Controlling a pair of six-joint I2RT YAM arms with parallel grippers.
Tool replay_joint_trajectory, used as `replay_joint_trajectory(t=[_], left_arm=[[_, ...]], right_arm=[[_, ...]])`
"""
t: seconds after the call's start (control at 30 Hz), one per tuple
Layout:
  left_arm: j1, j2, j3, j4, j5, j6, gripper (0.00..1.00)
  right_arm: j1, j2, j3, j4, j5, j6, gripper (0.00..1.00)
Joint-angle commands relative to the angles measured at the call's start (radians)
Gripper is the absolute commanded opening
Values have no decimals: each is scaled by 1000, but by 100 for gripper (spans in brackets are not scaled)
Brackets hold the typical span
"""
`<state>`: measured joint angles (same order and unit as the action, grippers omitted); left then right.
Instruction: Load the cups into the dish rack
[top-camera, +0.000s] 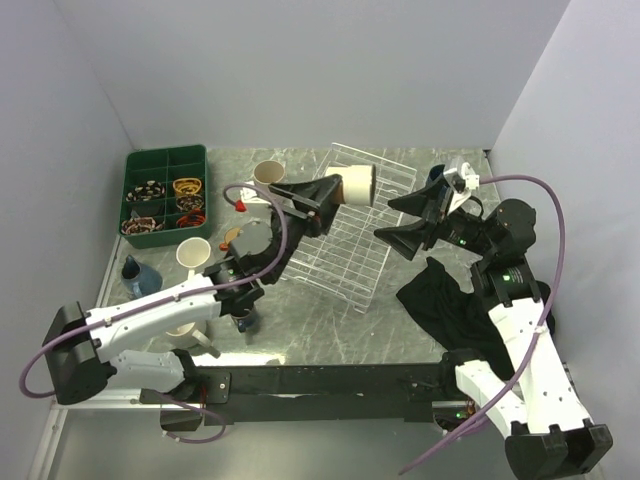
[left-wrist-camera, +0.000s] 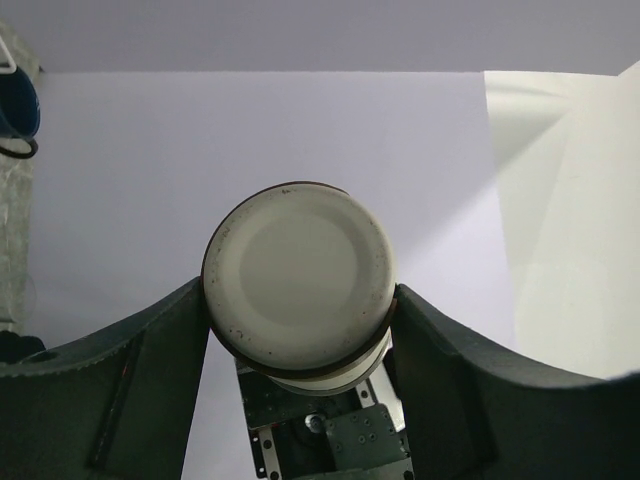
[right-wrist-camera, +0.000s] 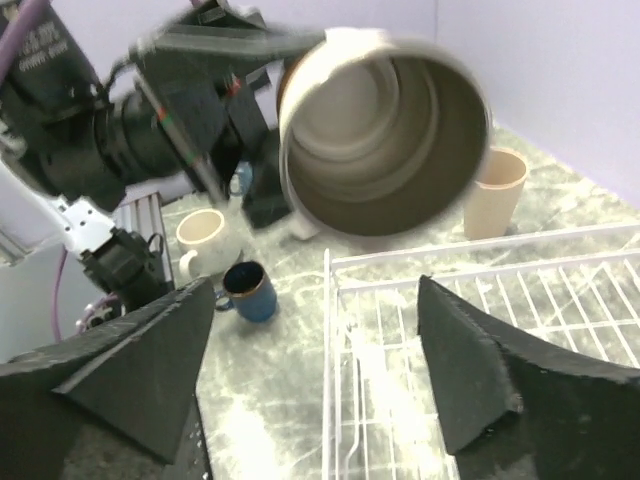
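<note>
My left gripper (top-camera: 335, 192) is shut on a cream cup (top-camera: 362, 185) and holds it on its side above the far end of the white wire dish rack (top-camera: 345, 250). The cup's base faces the left wrist camera (left-wrist-camera: 298, 290), and its open mouth shows in the right wrist view (right-wrist-camera: 385, 140). My right gripper (top-camera: 385, 220) is open and empty just right of the cup, over the rack (right-wrist-camera: 480, 340). On the table are a beige tumbler (top-camera: 268, 175), a white mug (top-camera: 193, 253), a dark blue mug (right-wrist-camera: 248, 292) and a navy cup (top-camera: 243, 320).
A dark green compartment tray (top-camera: 165, 190) with small items stands at the back left. A black cloth (top-camera: 450, 300) lies right of the rack. Another white mug (top-camera: 190, 335) sits under my left arm. A blue object (top-camera: 140, 275) stands near the left wall.
</note>
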<state>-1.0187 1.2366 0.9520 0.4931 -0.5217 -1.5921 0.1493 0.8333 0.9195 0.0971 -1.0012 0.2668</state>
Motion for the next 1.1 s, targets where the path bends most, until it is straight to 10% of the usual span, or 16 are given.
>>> replay_joint_trajectory(t=[0.0, 0.33, 0.63, 1.07], left_arm=[[40, -60, -1, 52, 6, 75, 15], [255, 30, 249, -367, 233, 615, 11], [290, 414, 674, -635, 315, 1199, 10], [310, 931, 1129, -654, 181, 1515, 10]], right_arm=[[-57, -46, 47, -89, -62, -79, 99], [-247, -154, -72, -387, -11, -405, 100], [-409, -146, -223, -401, -142, -549, 100], [-442, -99, -202, -465, -129, -601, 100]])
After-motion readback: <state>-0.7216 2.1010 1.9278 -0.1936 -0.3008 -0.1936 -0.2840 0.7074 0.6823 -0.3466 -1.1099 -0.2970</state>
